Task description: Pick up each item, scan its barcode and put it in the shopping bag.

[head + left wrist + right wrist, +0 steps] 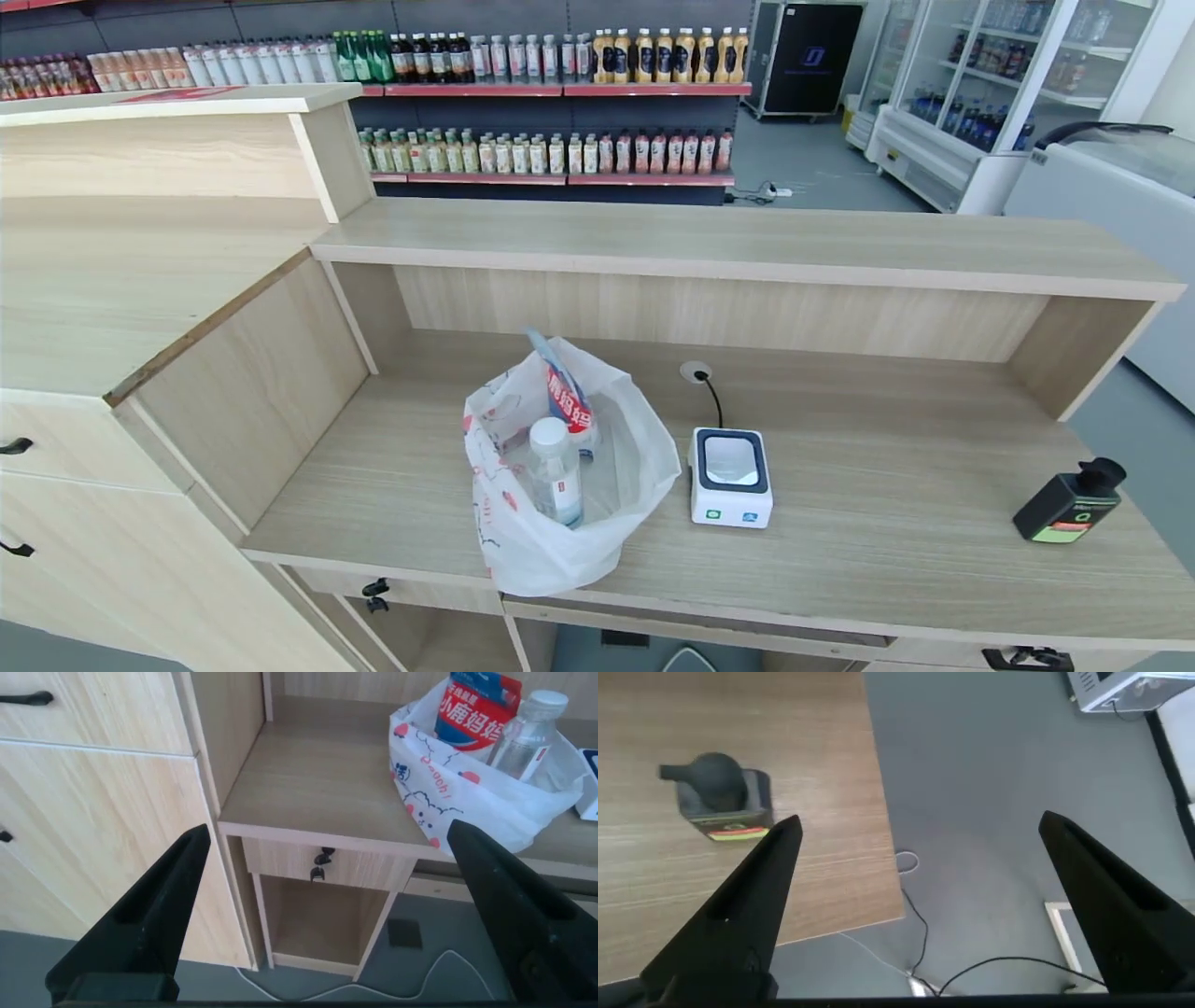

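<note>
Black fingers of the left pincer (327,829) stand wide apart, holding nothing. It hangs in front of the surface (868,551) and above its edge level. The right pincer (920,819) is likewise spread wide and empty, hovering over the end of the surface, partly above bare floor (999,784).

Nearest the right pincer: a dark bottle (717,798) with a rounded cap, lying below it, just off one finger, well apart from the bag.

Ahead of the left pincer: the white shopping bag (448,789), mouth open, on the surface. Inside stand a clear bottle (555,467) and a blue-and-red pouch (565,392). Just beyond the bag, away from the left pincer, sits the scanner (730,476), glass face up, its cable running to a grommet.

Progress, as a judgement: two items bagged. The dark bottle is the one item left out, so one pick, scan and drop is left.

View notes: the head view gives the row of bag, scanner and dark bottle, with drink shelves (551,154) far behind. The left wrist view adds the bag's printed near side and the drawer (322,863) beneath. The right wrist view adds cables (920,919) on the floor.
</note>
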Tool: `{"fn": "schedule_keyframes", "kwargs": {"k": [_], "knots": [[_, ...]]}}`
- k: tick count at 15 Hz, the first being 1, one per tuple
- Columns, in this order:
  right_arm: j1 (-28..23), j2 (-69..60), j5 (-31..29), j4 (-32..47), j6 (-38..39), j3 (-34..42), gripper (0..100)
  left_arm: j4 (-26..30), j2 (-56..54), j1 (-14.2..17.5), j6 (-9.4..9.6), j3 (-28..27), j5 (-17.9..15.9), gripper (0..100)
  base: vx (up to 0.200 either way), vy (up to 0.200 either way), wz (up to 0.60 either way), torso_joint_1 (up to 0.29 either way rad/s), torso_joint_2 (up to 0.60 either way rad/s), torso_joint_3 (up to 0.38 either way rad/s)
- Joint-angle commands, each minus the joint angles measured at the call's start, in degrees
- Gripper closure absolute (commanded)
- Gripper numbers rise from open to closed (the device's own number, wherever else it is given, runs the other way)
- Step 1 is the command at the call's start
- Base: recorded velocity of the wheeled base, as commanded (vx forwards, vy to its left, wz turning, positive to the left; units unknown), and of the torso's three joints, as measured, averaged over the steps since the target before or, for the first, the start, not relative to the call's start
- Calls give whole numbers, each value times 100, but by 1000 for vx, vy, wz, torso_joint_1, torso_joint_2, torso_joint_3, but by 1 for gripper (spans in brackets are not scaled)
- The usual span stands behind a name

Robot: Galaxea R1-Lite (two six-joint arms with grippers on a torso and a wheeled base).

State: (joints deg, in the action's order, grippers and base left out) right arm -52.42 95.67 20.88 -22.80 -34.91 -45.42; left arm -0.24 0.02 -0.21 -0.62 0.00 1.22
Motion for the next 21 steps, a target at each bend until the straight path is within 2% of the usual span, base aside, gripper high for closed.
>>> {"fn": "schedule_keyframes", "kwargs": {"k": [1,4,10,17,21], "knots": [[-418,1191,795,3,-534,-511,0,-11,-2,3,1,0,1,0,0,0,0,0,0,0],[-418,1410,1603,-14,-648,-564,0,-2,-2,3,-8,0,1,0,0,0,0,0,0,0],[-278,1946,2429,21,-1483,-591,0,-2,-2,3,1,0,1,0,0,0,0,0,0,0],[144,2720,2913,21,-2380,-810,0,-2,-2,3,1,0,1,0,0,0,0,0,0,0],[434,2975,3141,12,-2485,-845,0,-2,-2,3,1,0,10,0,0,0,0,0,0,0]]}}
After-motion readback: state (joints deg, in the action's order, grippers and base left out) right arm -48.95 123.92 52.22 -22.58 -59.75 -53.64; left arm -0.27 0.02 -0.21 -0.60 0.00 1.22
